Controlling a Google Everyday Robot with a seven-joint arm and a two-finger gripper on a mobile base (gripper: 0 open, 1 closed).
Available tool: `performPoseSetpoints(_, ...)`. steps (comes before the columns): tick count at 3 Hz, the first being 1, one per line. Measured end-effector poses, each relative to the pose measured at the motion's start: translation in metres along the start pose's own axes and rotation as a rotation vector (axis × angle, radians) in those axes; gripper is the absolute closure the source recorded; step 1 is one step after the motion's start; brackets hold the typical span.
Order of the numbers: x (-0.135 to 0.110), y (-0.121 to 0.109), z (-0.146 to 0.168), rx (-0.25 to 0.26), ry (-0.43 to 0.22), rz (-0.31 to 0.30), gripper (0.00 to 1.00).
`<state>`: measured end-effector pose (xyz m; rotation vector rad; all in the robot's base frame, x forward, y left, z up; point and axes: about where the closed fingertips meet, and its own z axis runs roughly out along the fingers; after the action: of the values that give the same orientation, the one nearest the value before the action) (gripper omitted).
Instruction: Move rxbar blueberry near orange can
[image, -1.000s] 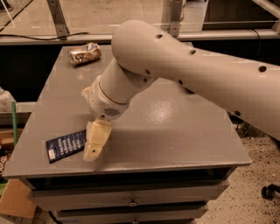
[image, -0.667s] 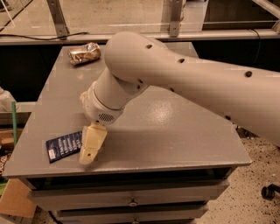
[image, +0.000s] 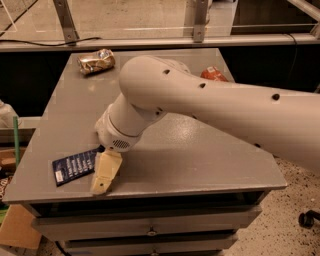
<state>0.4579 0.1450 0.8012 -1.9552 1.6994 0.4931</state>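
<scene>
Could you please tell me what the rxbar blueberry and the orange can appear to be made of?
The rxbar blueberry looks like thin printed plastic film, dark navy, lying quite flat by the tool at the front left of the table. The orange can, mostly hidden behind the arm, seems painted metal, judging by its smooth orange-red surface.

arm shell (image: 225, 102): smooth off-white casing, one thick rounded tube with a bulbous elbow end; dull sheen under the room light.
shell marks: small dark round holes spaced in a line along the tube.
wrist (image: 121, 134): narrower off-white cylinder with stepped collar rings; a patch of fine perforations on its lower face.
gripper (image: 101, 184): pale yellow-tan, flat and tapered, duller than the casing; sits at the front-left edge of the table (image: 210, 165).
</scene>
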Motion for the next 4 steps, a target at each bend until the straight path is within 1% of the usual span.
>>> performPoseSetpoints(3,-0.009,-0.002,-0.013,0.0,0.0,0.001,0.87)
performPoseSetpoints(4,-0.011,-0.003,-0.016,0.0,0.0,0.002,1.0)
